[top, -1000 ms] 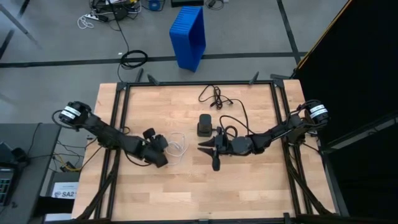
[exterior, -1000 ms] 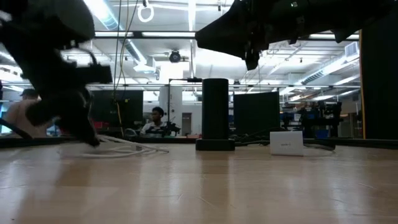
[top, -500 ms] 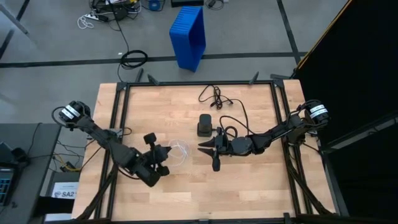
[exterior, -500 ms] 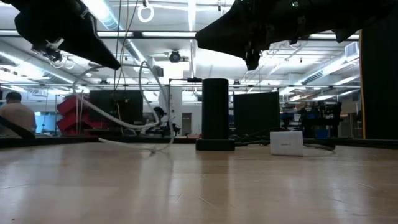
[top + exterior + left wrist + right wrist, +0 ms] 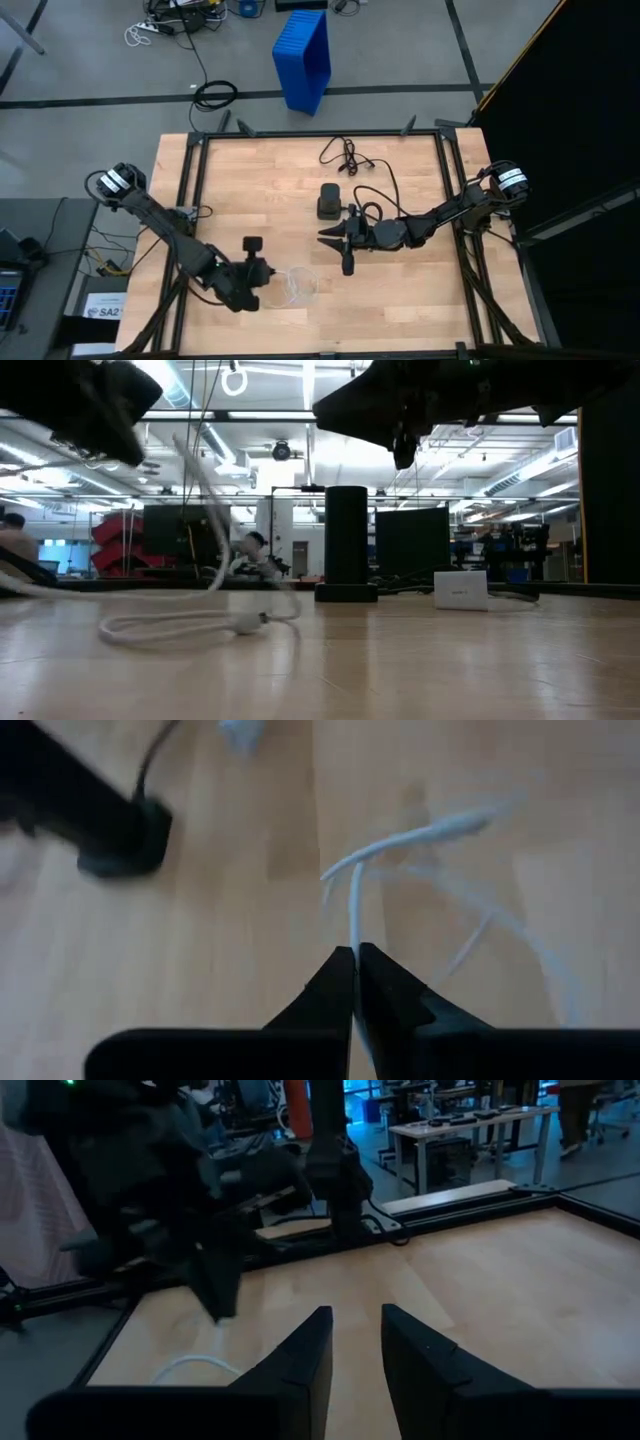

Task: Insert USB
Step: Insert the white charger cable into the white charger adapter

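Near table front | left pincer clenched on USB | low view: loops apparently resting on wood

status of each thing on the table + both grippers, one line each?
left gripper: shut on the white cable, near the table's front.
white cable: pinched at one strand, lifted there, remaining loops trailing on the table.
right gripper: fingers slightly apart, nothing between them, hanging above mid-table.
black box: standing upright mid-table, black cord running from it toward the back.
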You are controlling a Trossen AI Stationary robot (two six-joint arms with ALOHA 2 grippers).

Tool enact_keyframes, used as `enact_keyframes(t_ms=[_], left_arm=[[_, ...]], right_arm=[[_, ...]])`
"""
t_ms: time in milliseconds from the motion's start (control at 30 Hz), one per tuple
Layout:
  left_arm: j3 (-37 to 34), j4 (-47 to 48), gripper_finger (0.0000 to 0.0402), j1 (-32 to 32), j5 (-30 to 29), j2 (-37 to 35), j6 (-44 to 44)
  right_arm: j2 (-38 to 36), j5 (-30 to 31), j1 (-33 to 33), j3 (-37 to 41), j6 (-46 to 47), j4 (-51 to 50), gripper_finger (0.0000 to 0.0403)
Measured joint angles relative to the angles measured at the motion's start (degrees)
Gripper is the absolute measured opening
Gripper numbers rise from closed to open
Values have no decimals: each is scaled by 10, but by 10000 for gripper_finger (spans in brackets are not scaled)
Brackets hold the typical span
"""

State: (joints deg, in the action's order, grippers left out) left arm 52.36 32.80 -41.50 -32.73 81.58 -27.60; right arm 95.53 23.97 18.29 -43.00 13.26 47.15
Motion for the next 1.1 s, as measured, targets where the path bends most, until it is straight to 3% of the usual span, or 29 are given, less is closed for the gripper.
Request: enact_keyframes(t_ms=[133,300,400,567,900,1100], left_arm=[[55,181,0,20,52,0,-96],[122,318,0,31,93,0,-117],[161,387,0,33,45,0,-132],[215,577,0,42,-20,12,-239],[250,547,0,99,-191,21,-172],[240,361,0,103,-208,22,-59]], right_arm=[[0,-2,7,0,-11,17,65],[0,-2,11,0,-15,31,68],[0,-2,12,0,-18,37,67],[0,-2,12,0,-18,36,63],[0,-1,12,0,-20,33,71],[0,18,11,0,-30,5,75]])
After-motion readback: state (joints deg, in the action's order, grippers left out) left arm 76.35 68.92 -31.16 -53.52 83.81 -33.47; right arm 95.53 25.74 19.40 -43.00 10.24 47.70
